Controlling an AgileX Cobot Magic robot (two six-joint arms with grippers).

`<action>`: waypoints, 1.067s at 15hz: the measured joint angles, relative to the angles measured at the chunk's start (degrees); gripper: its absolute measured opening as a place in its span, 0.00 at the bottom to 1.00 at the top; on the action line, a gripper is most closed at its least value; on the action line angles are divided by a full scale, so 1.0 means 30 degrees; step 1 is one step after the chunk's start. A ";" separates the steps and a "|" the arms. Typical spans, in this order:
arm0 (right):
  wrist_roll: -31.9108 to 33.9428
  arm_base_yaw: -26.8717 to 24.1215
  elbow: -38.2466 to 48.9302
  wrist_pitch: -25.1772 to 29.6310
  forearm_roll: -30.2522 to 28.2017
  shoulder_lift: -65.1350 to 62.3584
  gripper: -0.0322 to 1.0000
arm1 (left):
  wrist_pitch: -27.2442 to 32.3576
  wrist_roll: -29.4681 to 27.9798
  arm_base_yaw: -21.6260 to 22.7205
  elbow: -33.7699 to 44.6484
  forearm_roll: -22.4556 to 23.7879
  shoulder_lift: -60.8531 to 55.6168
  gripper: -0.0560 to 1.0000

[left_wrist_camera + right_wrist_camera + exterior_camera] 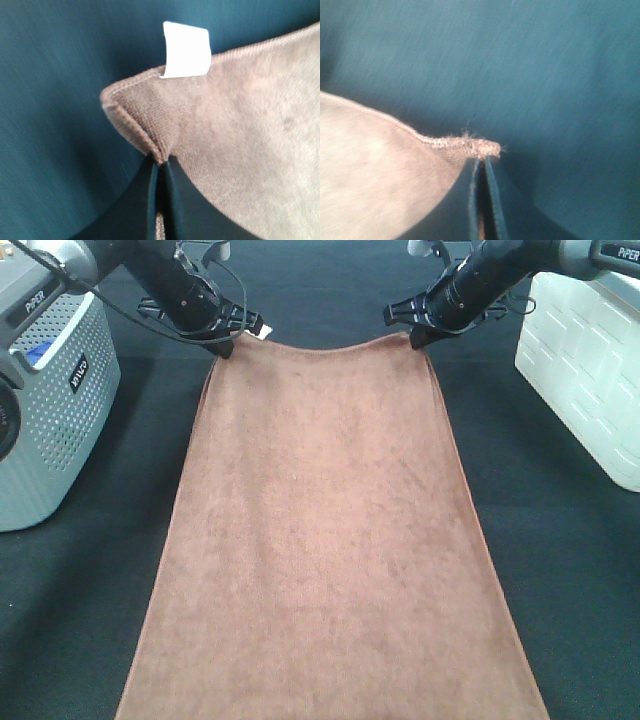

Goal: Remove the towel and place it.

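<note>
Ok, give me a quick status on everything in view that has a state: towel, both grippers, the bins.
towel: spread out flat, both far corners pinched
white tag: sticking up at the left-held corner
left gripper: shut on towel corner
right gripper: shut on towel corner
grey basket: upright, beside the towel; inside partly visible, something blue in it
white bin: upright, apart from towel

Towel [330,540]: brown terry cloth, matt, short nappy pile, stitched hem; fibres fray at 1 corner [482,146]. Tag [186,49]: smooth white fabric or paper, can't tell which. Table cover [570,570]: dark matt cloth, fine weave. Left basket [55,410]: grey plastic, perforated, slight sheen. Right bin [590,360]: white plastic, moulded panels, semi-gloss. Gripper fingers [145,205]: black, smooth, matt. Arm housings [40,290]: grey, glossy.
</note>
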 joint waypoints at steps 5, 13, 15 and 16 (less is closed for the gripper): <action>0.0000 0.0000 0.0000 -0.3209 -0.0229 0.0000 0.04 | -0.3571 0.0535 0.0000 0.0000 0.0172 0.0115 0.06; -0.0191 0.0000 0.0000 -0.4889 -0.0382 0.0630 0.04 | -0.5672 0.0554 0.0000 0.0000 0.0229 0.0936 0.06; -0.0229 0.0000 0.0000 -0.5500 -0.0363 0.1356 0.04 | -0.6685 0.0554 0.0000 0.0000 0.0191 0.1337 0.06; -0.0229 0.0000 -0.0038 -0.5634 -0.0306 0.1585 0.04 | -0.7162 0.0554 0.0000 0.0000 0.0038 0.1642 0.06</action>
